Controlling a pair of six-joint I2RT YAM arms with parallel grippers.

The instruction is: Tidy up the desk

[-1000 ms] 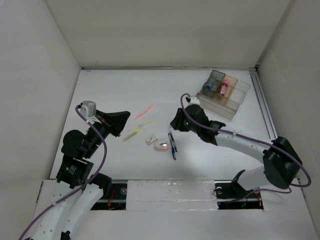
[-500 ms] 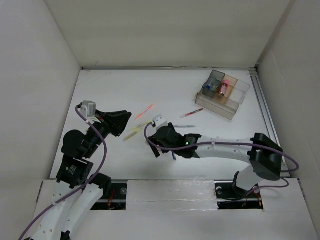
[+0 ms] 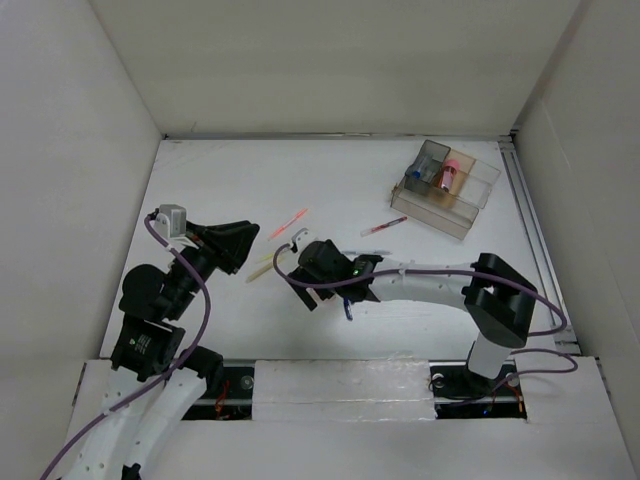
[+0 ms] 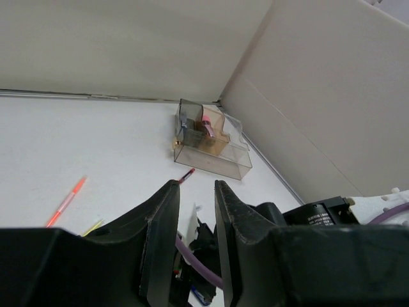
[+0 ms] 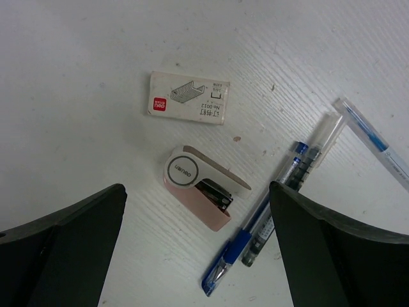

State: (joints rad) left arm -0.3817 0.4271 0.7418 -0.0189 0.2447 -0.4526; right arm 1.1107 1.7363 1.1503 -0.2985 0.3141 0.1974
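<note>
- Surface [image 3: 220, 170]: fills the middle of the top view and lies under both arms. The loose items sit at its centre. The organizer is at upper right.
- Right arm [image 3: 430, 280]: reaches from its base at lower right across to left of centre, forearm low and nearly level, wrist turned down onto the loose items.
- Left arm [image 3: 160, 290]: folded at centre left, with its wrist raised and aimed toward the upper right of the top view.
- Organizer [image 3: 447, 187]: clear and compartmented, already holding a few items, and well apart from the central cluster.
- Right claw [image 5: 197, 192]: wide open and empty, with one finger at each lower corner of the right wrist view. It is the nearer claw by a clear margin.
- Left claw [image 4: 195, 187]: nearly closed with only a narrow slit between the fingers, nothing held, hovering clear of the items.
- Pens [image 5: 268, 224]: two lie together just to the right of the stapler, running lower left to upper right. A third lies alone at the right of the frame.
- Stapler [image 5: 198, 185]: pink, directly below the right claw and between its fingers. Its long axis runs upper left to lower right, oblique to the finger line, so a wrist roll before descent is probably needed.
- Staple box [image 5: 188, 97]: lies flat just above the stapler in the frame, not touching it and outside the finger span.
</note>
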